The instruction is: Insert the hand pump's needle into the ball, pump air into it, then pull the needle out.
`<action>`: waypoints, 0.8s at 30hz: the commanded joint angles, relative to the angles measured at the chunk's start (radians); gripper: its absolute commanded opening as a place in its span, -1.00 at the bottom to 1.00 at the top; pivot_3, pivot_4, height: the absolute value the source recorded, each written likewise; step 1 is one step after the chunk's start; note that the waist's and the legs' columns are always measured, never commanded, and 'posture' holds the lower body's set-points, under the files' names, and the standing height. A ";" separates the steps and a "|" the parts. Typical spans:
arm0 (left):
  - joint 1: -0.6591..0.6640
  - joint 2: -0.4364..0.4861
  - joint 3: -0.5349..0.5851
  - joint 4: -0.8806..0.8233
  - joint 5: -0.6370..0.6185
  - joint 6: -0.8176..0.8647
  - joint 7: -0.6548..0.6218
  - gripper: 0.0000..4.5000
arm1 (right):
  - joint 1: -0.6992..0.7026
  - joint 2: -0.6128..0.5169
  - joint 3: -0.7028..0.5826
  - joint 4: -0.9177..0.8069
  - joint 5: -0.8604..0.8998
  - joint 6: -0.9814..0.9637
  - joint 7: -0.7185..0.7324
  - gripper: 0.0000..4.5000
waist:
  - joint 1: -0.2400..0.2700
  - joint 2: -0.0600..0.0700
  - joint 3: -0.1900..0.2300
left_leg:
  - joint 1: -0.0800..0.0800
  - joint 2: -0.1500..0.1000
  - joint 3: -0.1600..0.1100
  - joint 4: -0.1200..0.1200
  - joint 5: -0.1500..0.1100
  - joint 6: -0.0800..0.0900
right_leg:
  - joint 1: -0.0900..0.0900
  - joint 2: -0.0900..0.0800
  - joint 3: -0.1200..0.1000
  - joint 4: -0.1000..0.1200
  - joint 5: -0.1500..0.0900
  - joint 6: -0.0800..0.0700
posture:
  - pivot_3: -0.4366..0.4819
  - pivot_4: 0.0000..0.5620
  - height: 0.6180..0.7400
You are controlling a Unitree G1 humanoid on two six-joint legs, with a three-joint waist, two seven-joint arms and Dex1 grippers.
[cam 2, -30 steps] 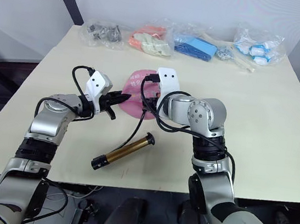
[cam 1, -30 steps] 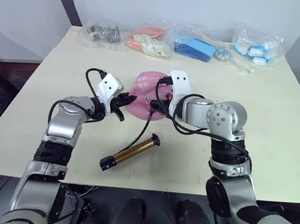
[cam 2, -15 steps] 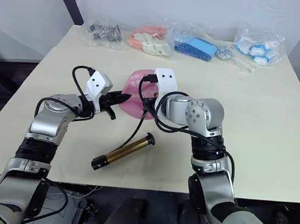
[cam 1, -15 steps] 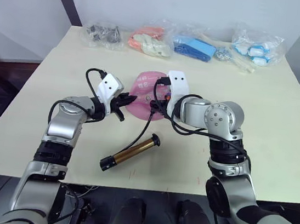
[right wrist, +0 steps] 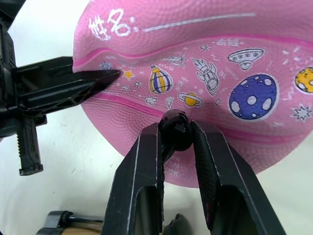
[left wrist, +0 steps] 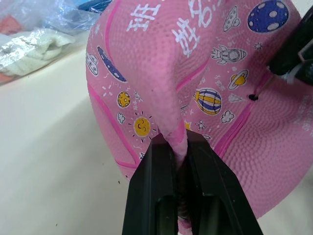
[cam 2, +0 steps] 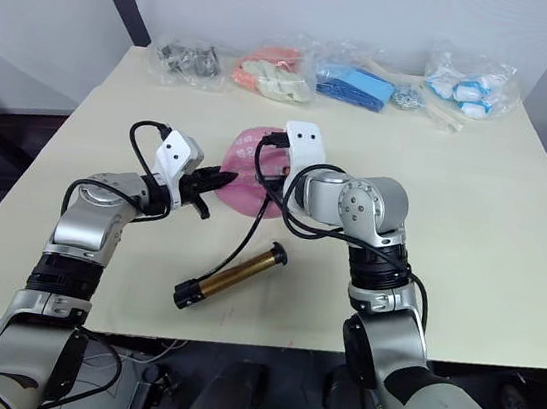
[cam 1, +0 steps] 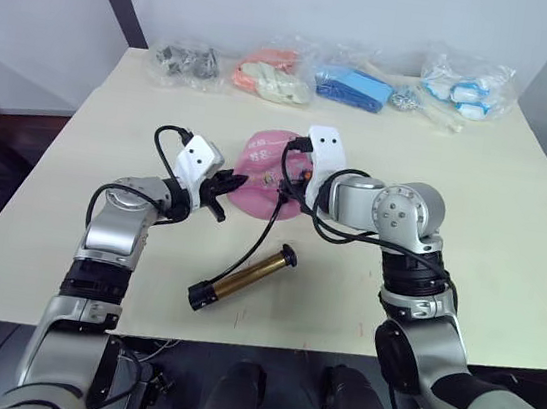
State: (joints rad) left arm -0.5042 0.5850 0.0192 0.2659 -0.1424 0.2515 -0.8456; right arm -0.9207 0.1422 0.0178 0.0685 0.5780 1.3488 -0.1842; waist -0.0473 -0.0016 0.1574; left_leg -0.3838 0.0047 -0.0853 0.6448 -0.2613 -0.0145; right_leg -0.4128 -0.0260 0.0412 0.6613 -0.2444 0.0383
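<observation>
The pink ball (cam 1: 262,163), limp and creased, is held up above mid-table. My left gripper (left wrist: 178,143) is shut on a raised fold at its left edge. My right gripper (right wrist: 175,131) is shut on the black end of the hose (cam 1: 269,226), held just off the ball. In the left wrist view the thin needle (left wrist: 262,89) reaches down to the small dark valve hole (left wrist: 253,97); how deep it goes I cannot tell. The hand pump (cam 1: 243,280), a gold barrel with black caps, lies on the table in front of the ball, tied to it by the hose.
Clear bags line the far edge of the table (cam 1: 511,236): dark parts (cam 1: 187,60), orange and white items (cam 1: 270,75), blue items (cam 1: 353,86), white and blue items (cam 1: 465,89). Bare tabletop lies to both sides of the ball.
The pump barrel has slid slightly to the right on the table. The left gripper keeps its hold on the ball; the right gripper has closed on the hose end.
</observation>
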 commanded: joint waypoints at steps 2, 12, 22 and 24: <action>0.032 -0.005 -0.052 0.019 0.023 0.024 -0.019 -1.00 | -0.089 0.129 0.065 -0.002 -0.009 -0.019 0.047 -0.83 | -0.003 0.000 0.000 | 0.000 0.000 0.000 0.000 0.000 0.000 | 0.000 0.000 0.000 0.000 0.000 0.000 | -0.05 -0.47 1.00; 0.035 -0.006 -0.051 0.017 0.023 0.026 -0.019 -1.00 | -0.152 0.003 0.298 0.049 -0.138 -0.027 0.234 -0.83 | -0.022 0.000 0.000 | 0.000 0.000 0.000 0.000 0.000 0.000 | 0.000 0.000 0.000 0.000 0.000 0.000 | -0.05 -0.47 1.00; 0.040 -0.007 -0.054 0.018 0.024 0.024 -0.023 -1.00 | -0.227 -0.144 0.500 0.131 -0.249 -0.112 0.512 -0.83 | -0.022 0.000 0.000 | 0.001 0.000 0.000 0.000 0.000 0.000 | 0.001 0.000 0.000 0.000 0.000 0.000 | -0.05 -0.47 1.00; 0.039 -0.008 -0.055 0.021 0.024 0.023 -0.024 -1.00 | -0.242 -0.169 0.540 0.148 -0.280 -0.153 0.566 -0.83 | -0.022 0.000 0.000 | 0.001 0.000 0.000 0.000 0.000 0.000 | 0.001 0.000 0.000 0.000 0.000 0.000 | -0.05 -0.47 1.00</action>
State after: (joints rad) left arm -0.4927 0.5971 0.0322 0.2679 -0.1387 0.2556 -0.8435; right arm -1.1492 -0.0413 0.5109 0.2169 0.2952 1.2397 0.3060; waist -0.0694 -0.0018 0.1572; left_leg -0.3823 0.0047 -0.0855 0.6449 -0.2613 -0.0145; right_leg -0.4119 -0.0260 0.0413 0.6618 -0.2444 0.0383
